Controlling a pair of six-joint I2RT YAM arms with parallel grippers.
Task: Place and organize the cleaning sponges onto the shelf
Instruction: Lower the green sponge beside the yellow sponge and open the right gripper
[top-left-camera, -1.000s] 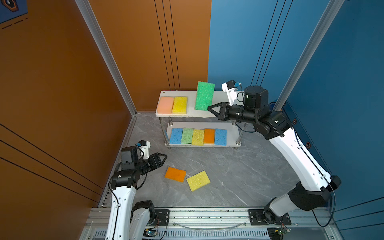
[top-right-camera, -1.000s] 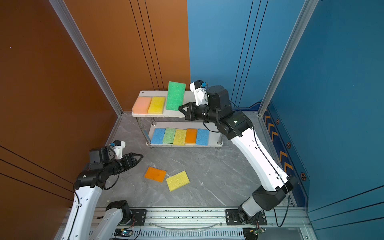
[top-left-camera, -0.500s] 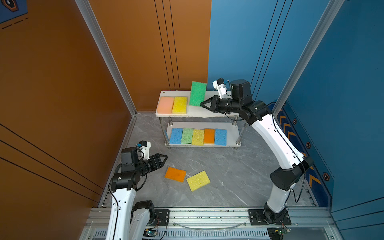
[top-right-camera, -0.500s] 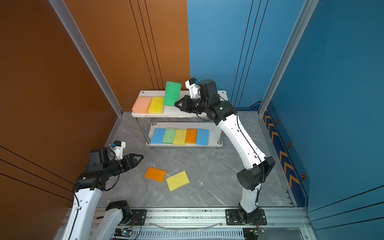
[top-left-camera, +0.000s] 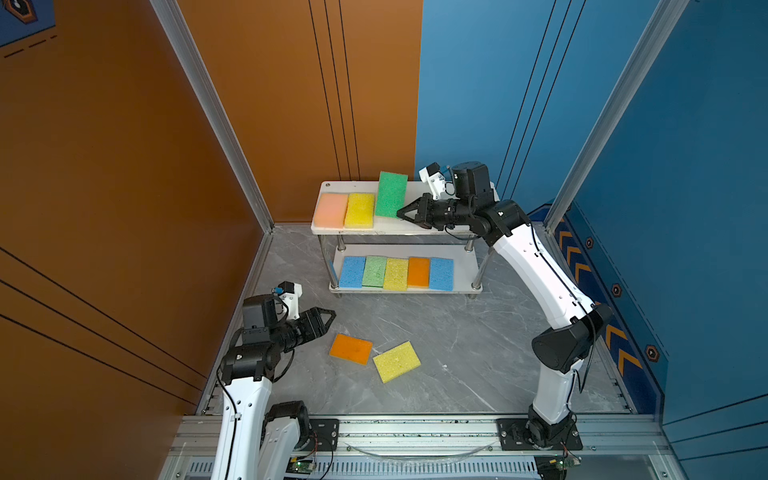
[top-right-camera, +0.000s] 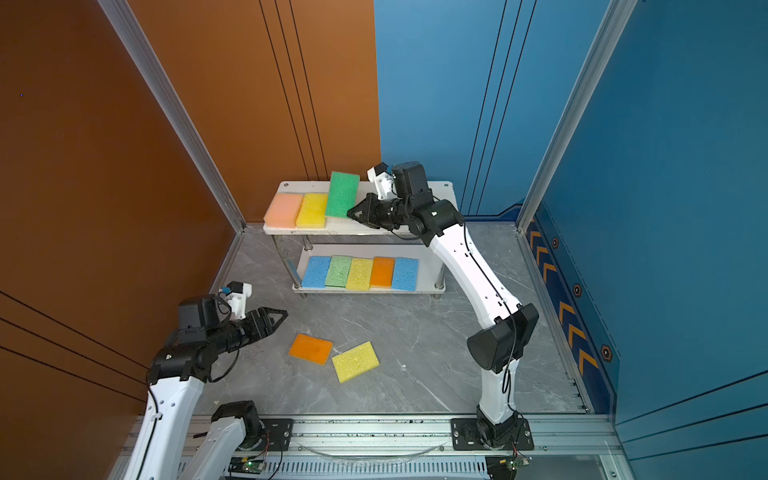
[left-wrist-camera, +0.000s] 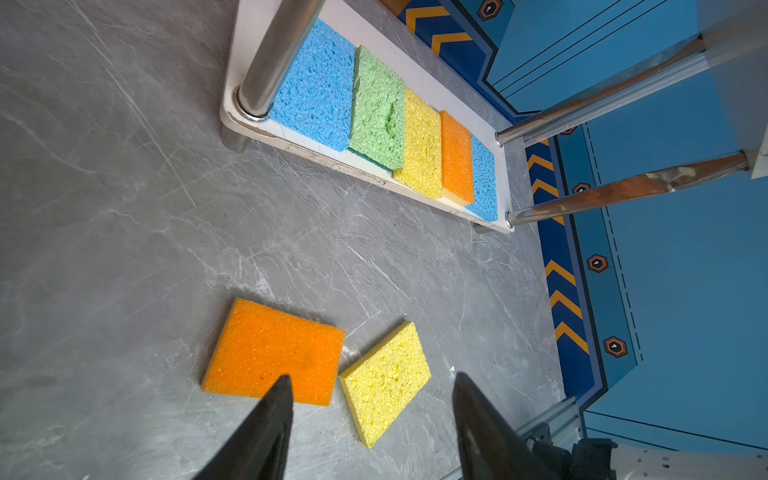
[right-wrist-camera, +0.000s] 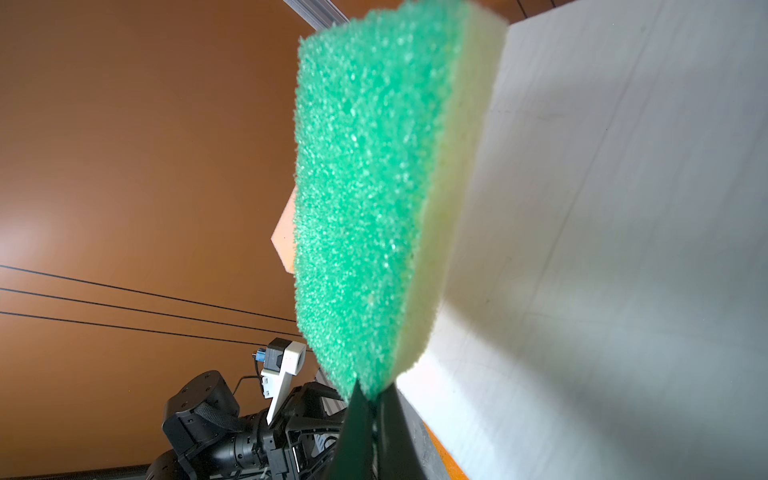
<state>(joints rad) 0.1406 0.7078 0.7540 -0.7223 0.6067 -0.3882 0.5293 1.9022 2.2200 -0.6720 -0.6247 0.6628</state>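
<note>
Step in hand: placing a sponge on the top board of the shelf (top-left-camera: 386, 230). The right end effector (top-left-camera: 399, 214) is pinched tight on one corner of the dark green sponge (top-left-camera: 391, 200). The right wrist view shows the jaws closed on that corner and the sponge's yellow underlayer turned toward the board.

The green sponge stands tilted on edge over the middle of the top board, just beside the yellow sponge (top-left-camera: 360, 210). The peach sponge (top-left-camera: 330, 210) sits at the board's left end. Can't tell if the green one's lower edge touches the board yet. The right half of the top board is bare.

The lower board holds a full row of five sponges, edge to edge: blue, light green, yellow, orange, blue.

The left end effector (top-left-camera: 328, 319) is moderately open and empty. It hovers over the counter (top-left-camera: 457, 353) near its left edge, pointed at the orange sponge (top-left-camera: 351, 349). That sponge lies flat, with a second yellow sponge (top-left-camera: 397, 361) just beside it, corners nearly touching.

Next move, my read: tip the green sponge down flat, green face up, long side square against the yellow one, then let go. After that, two loose sponges are left to pick off the counter.
</note>
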